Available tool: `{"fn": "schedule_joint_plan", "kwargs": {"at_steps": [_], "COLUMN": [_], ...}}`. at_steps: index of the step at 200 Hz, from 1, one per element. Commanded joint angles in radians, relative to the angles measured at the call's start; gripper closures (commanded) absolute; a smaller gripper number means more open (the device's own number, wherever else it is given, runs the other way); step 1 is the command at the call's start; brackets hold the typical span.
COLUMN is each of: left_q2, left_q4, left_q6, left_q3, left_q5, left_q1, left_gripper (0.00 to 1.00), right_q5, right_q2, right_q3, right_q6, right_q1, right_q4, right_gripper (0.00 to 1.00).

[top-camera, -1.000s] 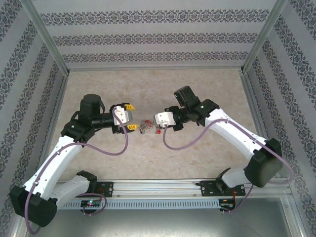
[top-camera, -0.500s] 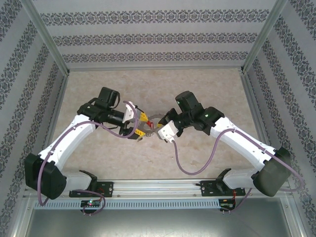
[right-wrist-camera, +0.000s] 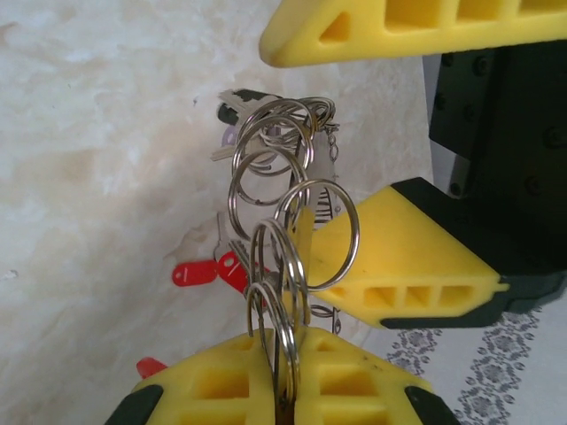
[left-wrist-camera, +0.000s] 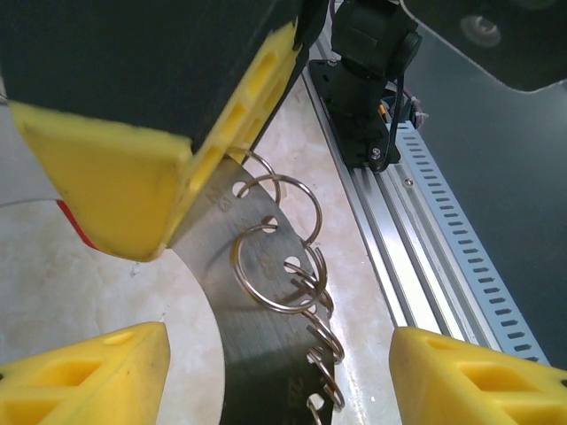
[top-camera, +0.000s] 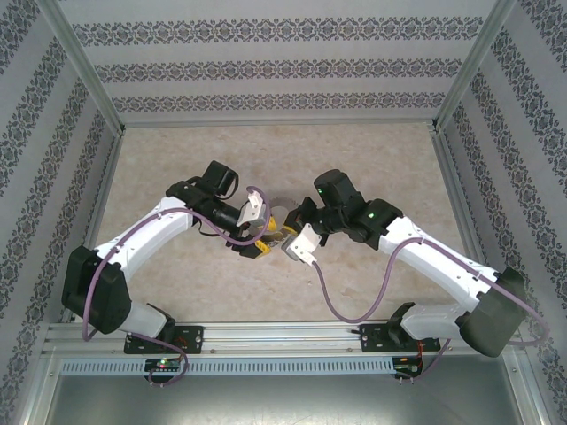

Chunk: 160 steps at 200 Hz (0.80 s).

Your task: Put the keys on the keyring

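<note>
From the top external view I see both grippers meeting over the middle of the table (top-camera: 177, 168), with the keyring (top-camera: 278, 214) between them. The left gripper (top-camera: 263, 239) comes at the keyring from its left and the right gripper (top-camera: 291, 242) from its right. Bare table lies on every side of the keyring, the patterned walls (top-camera: 53, 133) stand well apart from it, and the aluminium rail (top-camera: 292, 335) lies on its near side.

On the left wrist camera, my left gripper's (left-wrist-camera: 279, 354) jaws stand wide apart, with the keyring's curved steel band (left-wrist-camera: 257, 372) and its split rings (left-wrist-camera: 275, 266) in the gap. I see nothing gripped. A yellow finger (left-wrist-camera: 115, 177) of the right gripper sits on the band's upper end. The rail (left-wrist-camera: 425, 257) runs past, off to the keyring's right.

On the right wrist camera, the right gripper (right-wrist-camera: 282, 372) is clamped on the keyring, the rings (right-wrist-camera: 283, 195) standing up out of its pads. The left fingers (right-wrist-camera: 399, 257) bracket the rings from above and beside. The keys (right-wrist-camera: 197, 274), red-headed, sit just left of the rings, though I cannot tell whether they hang or lie. Left of them the table is bare.
</note>
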Motion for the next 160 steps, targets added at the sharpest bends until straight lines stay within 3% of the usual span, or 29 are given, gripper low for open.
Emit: {"fn": "schedule_joint_plan", "kwargs": {"at_steps": [1,41,111,160], "left_q2": [0.018,0.037,0.027,-0.003], "left_q4": [-0.049,-0.063,-0.054,0.001], "left_q6": [0.022,0.023,0.024,-0.004], "left_q3": [0.018,0.025,0.036,0.016], "left_q5": [0.005,-0.031,-0.053,-0.049], "left_q1": [-0.016,-0.038,-0.056,-0.056], "left_gripper": [0.35,0.38,0.63,0.75], "right_q5": [0.002,-0.005,-0.002,-0.008], "right_q2": [-0.026,-0.033,-0.026,-0.011], "right_q3": [-0.002,-0.001,0.004,0.012], "right_q6": [-0.045,-0.051,-0.024,0.001], "right_q1": [0.005,0.006,-0.001,-0.001], "right_q4": [0.049,0.048,0.031,0.018], "right_gripper": [1.0,1.0,1.0,0.96]}}
